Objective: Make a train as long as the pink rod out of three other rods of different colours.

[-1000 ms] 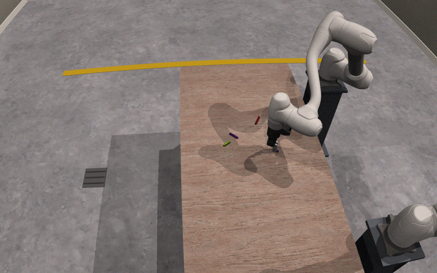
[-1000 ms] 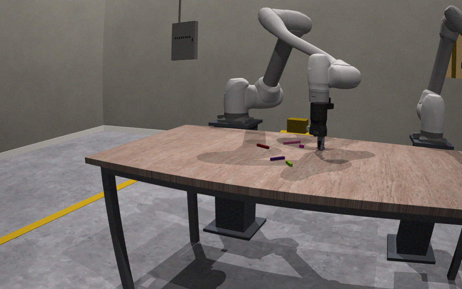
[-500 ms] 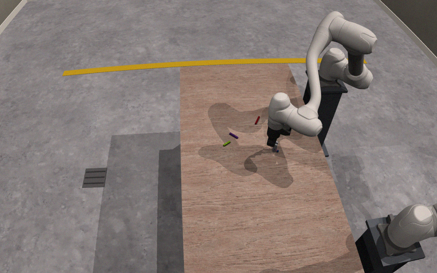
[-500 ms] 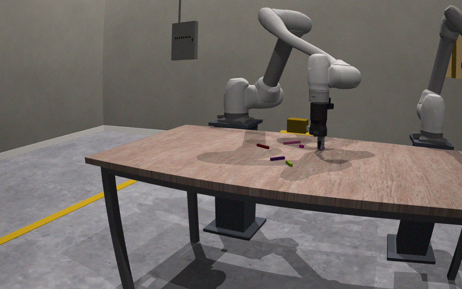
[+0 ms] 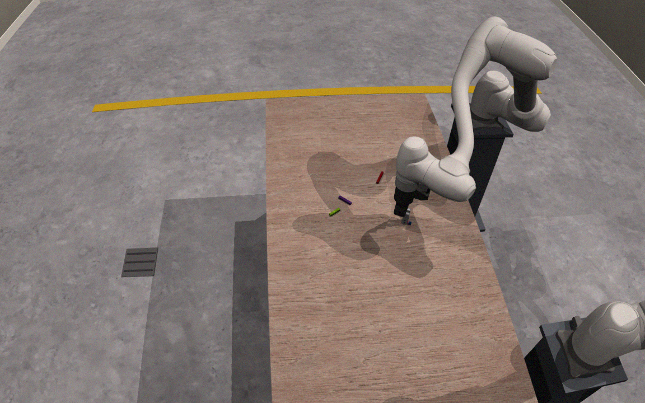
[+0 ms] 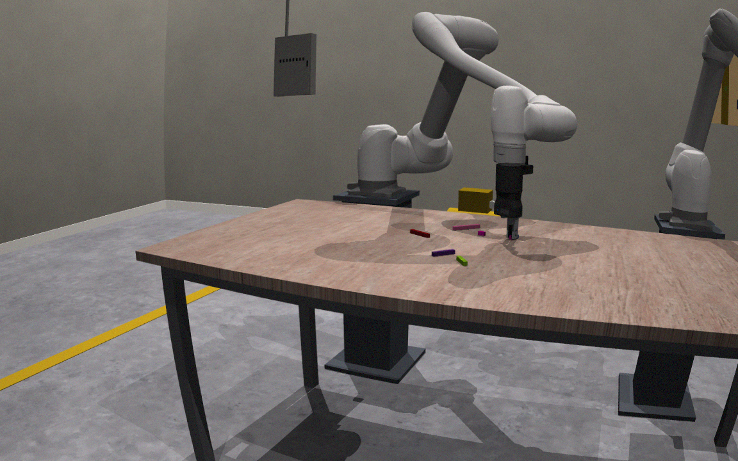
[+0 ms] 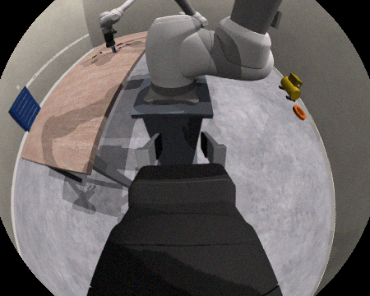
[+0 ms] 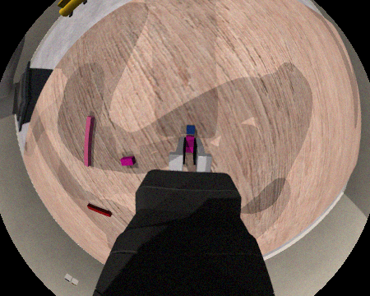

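Long pink rod [image 6: 466, 227] [image 8: 89, 141] flat on table; loose magenta rod [image 6: 481, 233] [image 8: 127, 160] nr it. Red rod [image 5: 379, 177] [image 6: 419, 233] [image 8: 99, 210], purple rod [image 5: 345, 200] [image 6: 443, 252], lime rod [image 5: 334, 211] [image 6: 461, 260] flat, apart from pink. Gripped magenta rod [image 6: 510, 236] [image 8: 190, 144], also apart from pink, w/ tiny blue rod [image 5: 409, 223] [image 8: 190, 129] at its end.

From here I see a wood-grained surface [image 5: 365, 310] [image 6: 314, 257] [image 7: 76, 103] [image 8: 242, 41], rough mottled grey floor [image 5: 204, 150] [image 6: 73, 321] [image 7: 275, 185], and smooth, plastic-looking white arm casings [image 5: 462, 95] [image 6: 446, 40] [image 7: 166, 53].
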